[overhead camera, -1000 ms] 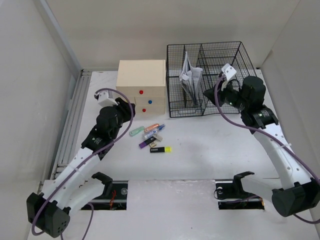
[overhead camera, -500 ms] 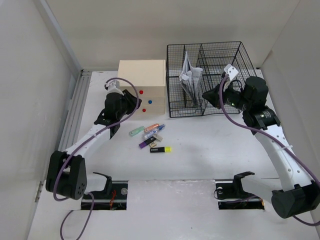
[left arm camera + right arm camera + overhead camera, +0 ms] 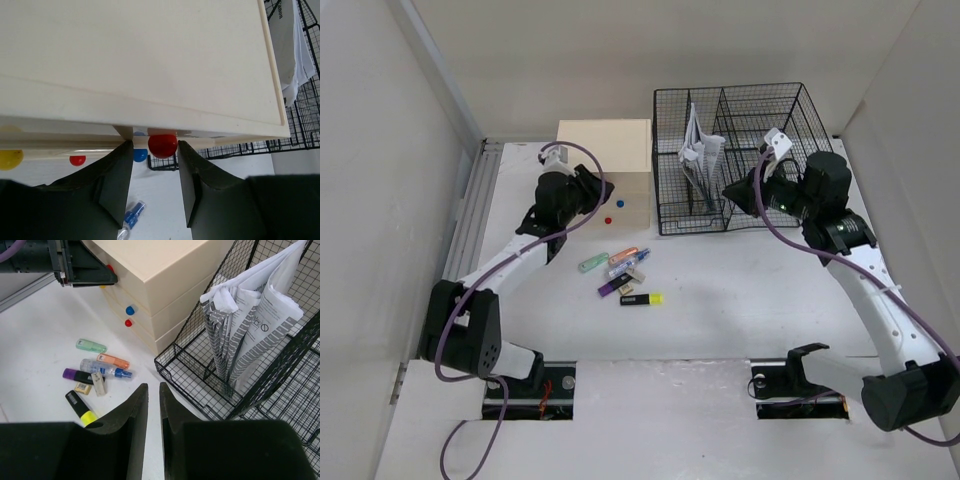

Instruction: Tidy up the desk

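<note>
The left pincer (image 3: 598, 189) is up at the drawer box (image 3: 604, 145) in the upper middle, jaws apart either side of the top drawer's red knob (image 3: 162, 145) and not clamped yet. I'd centre it on the knob, close gently, then pull straight out so the box doesn't slide. The right pincer (image 3: 152, 386) hangs by the wire organizer (image 3: 750, 100), almost together and empty. The desk (image 3: 750, 300) lies flat across the frame, its long axis seemingly left to right.
</note>
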`<state>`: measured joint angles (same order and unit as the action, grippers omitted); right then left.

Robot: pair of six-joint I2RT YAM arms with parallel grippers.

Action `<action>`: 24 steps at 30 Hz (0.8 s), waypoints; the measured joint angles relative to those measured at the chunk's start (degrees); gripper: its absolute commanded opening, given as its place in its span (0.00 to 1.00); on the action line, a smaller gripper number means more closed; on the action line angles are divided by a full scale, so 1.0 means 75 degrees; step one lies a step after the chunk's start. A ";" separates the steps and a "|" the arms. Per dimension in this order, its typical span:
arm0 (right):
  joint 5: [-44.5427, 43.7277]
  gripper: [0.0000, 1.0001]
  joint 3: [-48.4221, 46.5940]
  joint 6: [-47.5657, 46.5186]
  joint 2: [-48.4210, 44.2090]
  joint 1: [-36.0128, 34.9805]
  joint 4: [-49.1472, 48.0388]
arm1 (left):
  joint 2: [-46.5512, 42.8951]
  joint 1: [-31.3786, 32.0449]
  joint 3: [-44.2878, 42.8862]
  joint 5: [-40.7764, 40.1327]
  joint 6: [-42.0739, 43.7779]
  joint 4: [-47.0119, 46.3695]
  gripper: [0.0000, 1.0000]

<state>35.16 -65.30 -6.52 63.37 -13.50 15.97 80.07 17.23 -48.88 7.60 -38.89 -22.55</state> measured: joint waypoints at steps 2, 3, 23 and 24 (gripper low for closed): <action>0.0000 0.21 0.0000 -0.0003 0.0020 0.0000 0.0006 | 0.0050 0.0000 -0.0058 0.0102 -0.0003 0.0009 0.36; 0.0003 0.21 0.0000 -0.0006 0.0020 0.0000 0.0003 | 0.0087 0.0000 -0.0105 0.0140 -0.0009 0.0026 0.30; 0.0076 0.21 0.0000 -0.0009 0.0119 0.0000 0.0006 | -0.1110 0.0874 0.0408 -0.1303 0.0242 0.0478 0.00; 0.0082 0.21 0.0003 -0.0012 0.0119 0.0000 0.0003 | -0.1218 0.0901 0.0466 -0.1320 0.0242 0.0452 0.00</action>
<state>35.77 -65.28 -6.61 64.27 -13.50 15.99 70.94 23.99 -45.39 -2.31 -37.08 -19.16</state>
